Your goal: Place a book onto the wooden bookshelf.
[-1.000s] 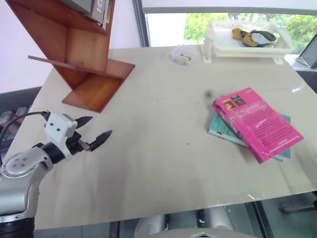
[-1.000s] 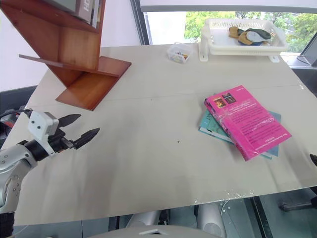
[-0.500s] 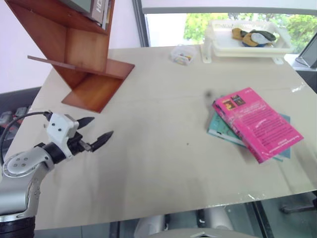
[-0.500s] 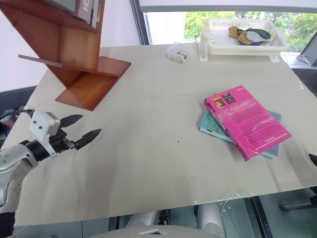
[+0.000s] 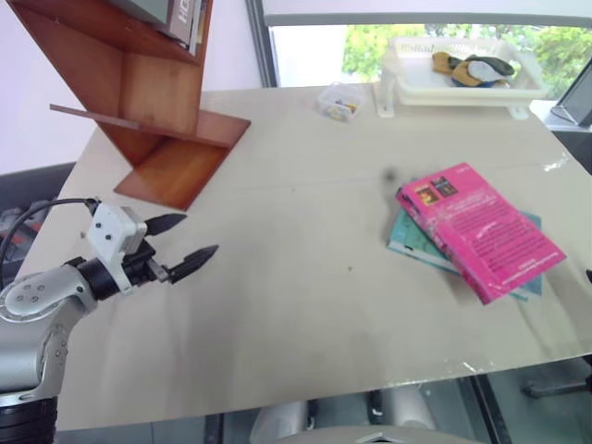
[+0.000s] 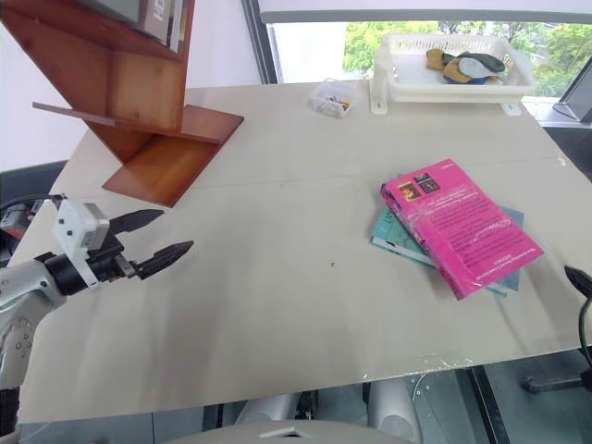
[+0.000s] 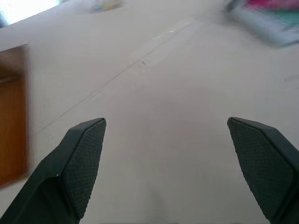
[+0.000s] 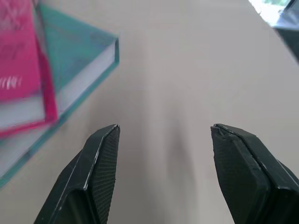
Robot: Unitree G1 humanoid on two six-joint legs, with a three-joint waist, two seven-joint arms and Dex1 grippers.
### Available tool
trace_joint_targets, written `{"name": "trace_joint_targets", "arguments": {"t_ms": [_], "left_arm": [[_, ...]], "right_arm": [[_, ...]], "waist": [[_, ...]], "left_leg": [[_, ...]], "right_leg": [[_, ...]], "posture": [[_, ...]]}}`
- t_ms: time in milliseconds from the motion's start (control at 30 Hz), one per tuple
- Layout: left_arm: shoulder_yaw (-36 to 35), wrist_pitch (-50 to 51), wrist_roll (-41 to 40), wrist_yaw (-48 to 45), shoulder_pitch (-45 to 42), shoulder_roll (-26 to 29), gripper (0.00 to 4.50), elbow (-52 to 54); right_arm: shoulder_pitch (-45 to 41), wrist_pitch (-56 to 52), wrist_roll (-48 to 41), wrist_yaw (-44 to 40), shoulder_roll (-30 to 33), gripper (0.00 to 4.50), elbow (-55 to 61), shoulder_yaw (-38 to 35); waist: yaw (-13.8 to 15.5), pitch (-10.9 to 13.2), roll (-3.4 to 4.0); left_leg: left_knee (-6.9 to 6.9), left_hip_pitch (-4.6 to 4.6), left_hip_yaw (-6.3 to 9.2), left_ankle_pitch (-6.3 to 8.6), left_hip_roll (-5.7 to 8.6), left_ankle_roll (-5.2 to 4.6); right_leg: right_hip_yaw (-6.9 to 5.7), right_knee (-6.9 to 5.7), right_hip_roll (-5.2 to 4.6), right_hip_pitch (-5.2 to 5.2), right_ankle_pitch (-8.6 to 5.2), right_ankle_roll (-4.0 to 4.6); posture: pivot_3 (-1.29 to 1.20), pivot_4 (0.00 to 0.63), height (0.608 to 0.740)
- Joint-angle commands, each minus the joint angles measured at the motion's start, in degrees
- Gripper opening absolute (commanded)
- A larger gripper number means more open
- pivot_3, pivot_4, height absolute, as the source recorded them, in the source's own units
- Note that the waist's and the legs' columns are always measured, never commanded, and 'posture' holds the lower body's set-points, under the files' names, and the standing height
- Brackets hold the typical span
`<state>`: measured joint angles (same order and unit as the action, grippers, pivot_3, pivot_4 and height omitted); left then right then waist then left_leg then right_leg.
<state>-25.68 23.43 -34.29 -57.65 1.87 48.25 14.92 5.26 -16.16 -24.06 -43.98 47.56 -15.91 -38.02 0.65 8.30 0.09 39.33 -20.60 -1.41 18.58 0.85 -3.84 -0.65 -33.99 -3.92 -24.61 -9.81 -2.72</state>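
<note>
Pink book: the book (image 5: 481, 229) I'm after lies flat on the right side of the table (image 5: 305, 277), cover up, white text and two small dark pictures showing. It rests at an angle on top of a teal-blue book (image 5: 413, 242), whose corners poke out beneath it.

Red-brown wood: the wooden bookshelf (image 5: 139, 102) stands at the far left corner of the table, its slanted boards leaning, a thin ledge (image 5: 97, 117) sticking out on its left side. I can see a few grey books (image 5: 180, 18) at its top edge.

Left gripper: my left gripper (image 5: 183, 242) hovers over the near left part of the table, just in front of the shelf's foot, fingers spread wide with nothing between them. It points across the table toward the right.

Right gripper: in the right wrist view my right gripper (image 8: 163, 163) has its fingers wide apart and empty above bare tabletop, with the pink and teal books lying just ahead and off to one side. In the right eye view a dark fingertip (image 6: 578, 279) shows at the right edge, near the books but apart from them.

Far edge: a white plastic tray (image 5: 407, 79) holding some small items, and a small clear box (image 5: 339, 102) beside it.
</note>
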Motion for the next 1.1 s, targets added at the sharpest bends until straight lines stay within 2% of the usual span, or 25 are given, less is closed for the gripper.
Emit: {"name": "trace_joint_targets", "arguments": {"t_ms": [33, 367, 533, 600, 767, 967, 1100], "left_arm": [[-3.67, 0.45, -4.54, -4.27, -0.87, 2.41, 4.47, 1.77], [-4.05, -0.10, -6.48, -7.22, -1.38, 3.62, 4.47, 2.68], [-5.16, 0.24, -6.64, -7.29, -0.53, 3.87, 4.47, 3.38], [-5.82, 0.29, -6.57, -7.38, 0.39, 3.94, 4.47, 3.93], [-5.55, -0.21, -6.41, -7.11, 0.97, 3.64, 4.47, 3.92], [-3.82, -0.95, -5.86, -6.80, -0.21, 3.22, 4.47, 3.36], [-3.94, -1.31, -5.54, -7.02, -0.27, 3.39, 4.47, 3.02]], "right_arm": [[-1.97, 0.38, 1.16, 3.83, -0.80, 3.15, 0.77, 0.62], [-8.44, 1.28, 3.86, 6.35, -7.20, 3.15, 5.35, 12.53], [-10.53, 12.62, 10.23, 15.04, -8.08, 3.15, 6.27, 10.60], [-10.90, 14.82, 11.01, 16.16, -7.64, 3.15, 5.83, 10.32], [-11.11, 13.86, 10.84, 12.10, -8.61, 3.15, 4.79, 15.31], [-14.87, 11.76, 12.95, 14.40, -12.60, 3.15, 5.12, 21.40], [-16.07, 11.87, 12.29, 12.84, -15.26, 3.15, 4.48, 23.86]], "waist": [[-0.01, 0.00, 0.00], [-0.22, 0.00, 0.00], [-0.81, 0.04, 0.03], [-0.90, 0.04, 0.03], [-1.24, 0.03, -0.01], [-1.58, 0.01, -0.07], [-1.54, -0.02, -0.10]], "left_leg": [[0.00, 0.00, 0.00, 0.00, 0.00, 0.00], [-0.02, -0.02, 0.05, -0.01, -0.01, 0.01], [-0.03, -0.03, 0.05, -0.01, -0.01, 0.02], [-0.04, -0.06, 0.08, -0.01, -0.01, 0.03], [-0.07, -0.05, 0.09, -0.01, -0.02, 0.04], [-0.05, 0.00, 0.04, -0.01, -0.02, 0.04], [-0.05, 0.04, 0.04, -0.03, -0.05, 0.07]], "right_leg": [[0.00, 0.00, 0.01, 0.00, 0.00, 0.00], [0.00, 0.01, 0.09, -0.01, 0.00, 0.00], [0.03, -0.03, 0.11, -0.05, 0.00, 0.00], [0.00, -0.04, 0.11, -0.08, 0.01, -0.01], [-0.01, -0.02, 0.12, -0.07, 0.01, -0.01], [0.03, -0.06, 0.12, -0.06, 0.01, 0.00], [0.05, -0.11, 0.15, -0.07, 0.01, 0.00]], "posture": [[0.00, 0.150, 0.740], [0.00, 0.150, 0.740], [0.00, 0.150, 0.740], [0.00, 0.150, 0.740], [0.00, 0.150, 0.740], [0.00, 0.150, 0.740], [0.00, 0.150, 0.740]]}}
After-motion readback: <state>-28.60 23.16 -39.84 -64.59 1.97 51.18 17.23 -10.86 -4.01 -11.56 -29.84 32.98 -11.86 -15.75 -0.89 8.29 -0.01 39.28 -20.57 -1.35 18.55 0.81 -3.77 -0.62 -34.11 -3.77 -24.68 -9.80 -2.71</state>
